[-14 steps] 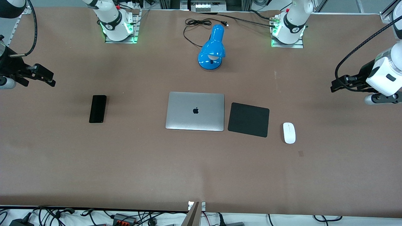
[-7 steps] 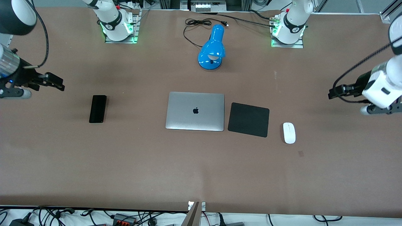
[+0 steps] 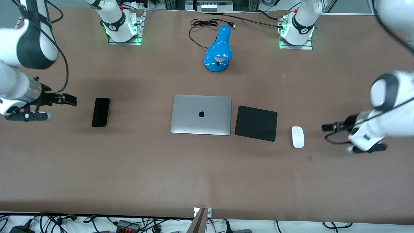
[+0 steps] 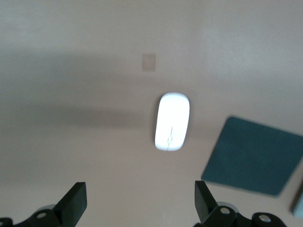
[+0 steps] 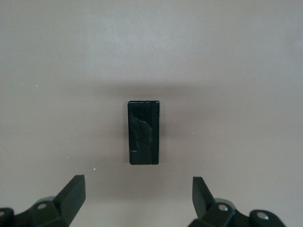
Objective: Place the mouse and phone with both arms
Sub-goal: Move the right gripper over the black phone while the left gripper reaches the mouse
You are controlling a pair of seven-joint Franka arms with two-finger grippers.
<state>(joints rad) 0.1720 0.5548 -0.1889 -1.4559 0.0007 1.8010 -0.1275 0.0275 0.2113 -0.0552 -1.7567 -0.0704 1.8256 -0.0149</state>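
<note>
The white mouse (image 3: 298, 137) lies on the table beside the black square pad (image 3: 256, 123), toward the left arm's end; it also shows in the left wrist view (image 4: 172, 121). My left gripper (image 3: 327, 127) is open and empty over bare table beside the mouse, apart from it; it shows in the left wrist view (image 4: 139, 201). The black phone (image 3: 100, 112) lies flat toward the right arm's end; it also shows in the right wrist view (image 5: 143, 138). My right gripper (image 3: 69, 100) is open and empty over the table beside the phone, apart from it; it shows in the right wrist view (image 5: 138, 195).
A closed silver laptop (image 3: 201, 114) lies mid-table next to the pad. A blue desk lamp (image 3: 219, 50) with its black cord stands farther from the front camera, between the arm bases. Cables lie along the table's nearest edge.
Both arms have swung down and inward. The left gripper came down toward the mouse, the right gripper toward the phone. Mouse and phone have not moved.
</note>
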